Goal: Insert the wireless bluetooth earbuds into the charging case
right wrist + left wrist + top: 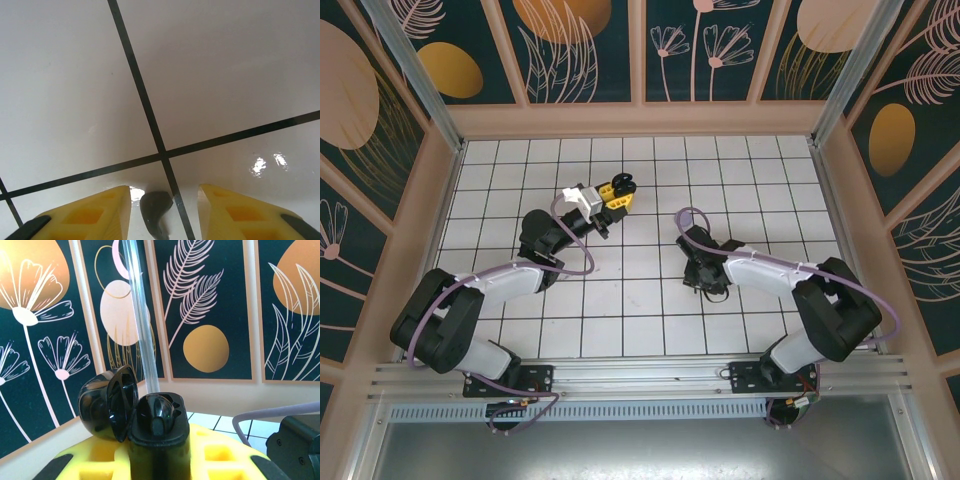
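My left gripper [160, 462] is shut on a black charging case [159, 440] and holds it upright above the table, between its yellow fingers [225, 455]. The round lid [107, 405] hangs open to the left. One black earbud [161, 412] sits in the case's cavity. From above, this gripper [618, 190] is at the table's middle left. My right gripper [164, 192] is low over the white tiles, its jaws open. A loose black earbud [156, 207] lies on the table between its yellow fingers [100, 215], touching neither. From above, that gripper [705, 285] points down at the table's middle right.
The table [640, 310] is white tile with black grid lines, walled by dark floral panels [580, 50]. A purple cable [575, 262] loops along each arm. The tiles ahead of the right gripper are bare, with a grid crossing [162, 154] just past the earbud.
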Available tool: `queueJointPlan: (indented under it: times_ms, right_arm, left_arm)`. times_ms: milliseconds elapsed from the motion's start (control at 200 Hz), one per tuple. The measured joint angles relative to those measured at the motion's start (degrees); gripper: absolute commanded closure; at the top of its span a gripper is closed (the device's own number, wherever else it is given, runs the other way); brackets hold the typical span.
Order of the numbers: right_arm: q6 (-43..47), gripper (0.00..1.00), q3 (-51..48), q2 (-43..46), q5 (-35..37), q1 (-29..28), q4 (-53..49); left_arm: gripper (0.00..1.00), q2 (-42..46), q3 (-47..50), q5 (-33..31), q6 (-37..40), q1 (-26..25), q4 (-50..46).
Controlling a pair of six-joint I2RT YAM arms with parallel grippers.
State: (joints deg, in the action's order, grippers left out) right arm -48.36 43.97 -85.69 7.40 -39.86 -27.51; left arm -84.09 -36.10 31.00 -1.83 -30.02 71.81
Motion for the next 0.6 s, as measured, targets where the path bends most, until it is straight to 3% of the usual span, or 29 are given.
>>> queueJointPlan:
  times_ms: [601]
  right_arm:
    - [0.55,0.65,0.00,-2.08,-1.22,-1.18,2.05]
  left_arm:
    - [1.00,0.00,0.00,0.00,-0.15,0.00,0.00]
